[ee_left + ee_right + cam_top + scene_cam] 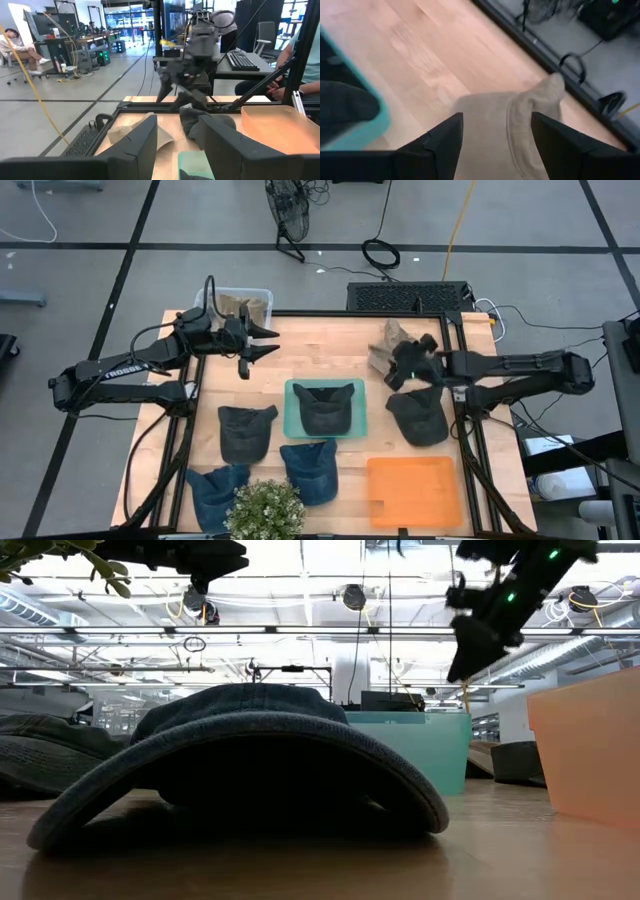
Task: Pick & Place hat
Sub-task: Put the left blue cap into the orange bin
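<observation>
Teal tray (293,412), orange tray (413,492), tan hat (515,131).

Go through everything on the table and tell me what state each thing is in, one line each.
Right gripper: open, above the tan hat, holding nothing.
Left gripper: open, empty, near the clear bin.
Teal tray: holds one dark hat.
Orange tray: empty.
Clear bin: something tan inside.
Black hat: lying flat on the table.
</observation>
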`<control>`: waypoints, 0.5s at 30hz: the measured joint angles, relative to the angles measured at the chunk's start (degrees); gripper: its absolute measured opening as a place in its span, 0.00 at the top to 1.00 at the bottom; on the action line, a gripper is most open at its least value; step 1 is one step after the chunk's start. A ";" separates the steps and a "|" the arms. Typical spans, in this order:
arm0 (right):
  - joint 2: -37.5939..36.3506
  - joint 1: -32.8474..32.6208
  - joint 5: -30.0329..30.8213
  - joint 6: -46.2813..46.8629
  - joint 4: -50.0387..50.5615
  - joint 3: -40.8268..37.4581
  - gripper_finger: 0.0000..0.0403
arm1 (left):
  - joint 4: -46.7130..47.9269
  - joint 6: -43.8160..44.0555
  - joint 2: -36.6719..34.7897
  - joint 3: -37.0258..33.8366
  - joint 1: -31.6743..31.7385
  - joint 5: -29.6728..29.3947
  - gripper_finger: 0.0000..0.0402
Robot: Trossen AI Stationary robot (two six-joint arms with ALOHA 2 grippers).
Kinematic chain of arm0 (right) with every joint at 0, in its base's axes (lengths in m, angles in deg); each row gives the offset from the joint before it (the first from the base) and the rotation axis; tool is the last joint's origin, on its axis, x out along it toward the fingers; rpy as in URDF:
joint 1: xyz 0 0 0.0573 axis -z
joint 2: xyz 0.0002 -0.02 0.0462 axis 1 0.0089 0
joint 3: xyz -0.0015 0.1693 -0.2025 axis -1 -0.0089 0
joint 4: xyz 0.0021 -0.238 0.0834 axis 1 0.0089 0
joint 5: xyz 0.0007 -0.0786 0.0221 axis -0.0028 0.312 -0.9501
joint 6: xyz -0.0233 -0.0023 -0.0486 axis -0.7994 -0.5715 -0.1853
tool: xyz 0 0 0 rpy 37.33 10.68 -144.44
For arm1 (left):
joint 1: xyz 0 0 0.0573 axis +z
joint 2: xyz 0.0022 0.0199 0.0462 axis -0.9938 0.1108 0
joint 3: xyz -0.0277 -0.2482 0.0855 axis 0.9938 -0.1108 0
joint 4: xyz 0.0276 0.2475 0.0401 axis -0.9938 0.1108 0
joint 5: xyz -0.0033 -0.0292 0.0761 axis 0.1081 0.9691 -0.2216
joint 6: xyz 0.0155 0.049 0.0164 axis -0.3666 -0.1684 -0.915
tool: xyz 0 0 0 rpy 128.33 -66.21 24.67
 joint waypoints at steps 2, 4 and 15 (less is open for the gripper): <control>0.02 5.03 -4.98 -2.53 -1.94 -1.22 0.46 | 0.00 -0.32 0.00 0.00 0.00 0.00 0.60; 0.02 9.57 -8.12 -4.99 -3.77 -2.52 0.46 | 0.04 -0.78 0.00 0.00 0.00 0.00 0.60; 0.02 26.75 -26.32 -10.80 -15.16 -11.37 0.43 | 8.52 -1.89 -5.41 0.00 0.04 5.82 0.60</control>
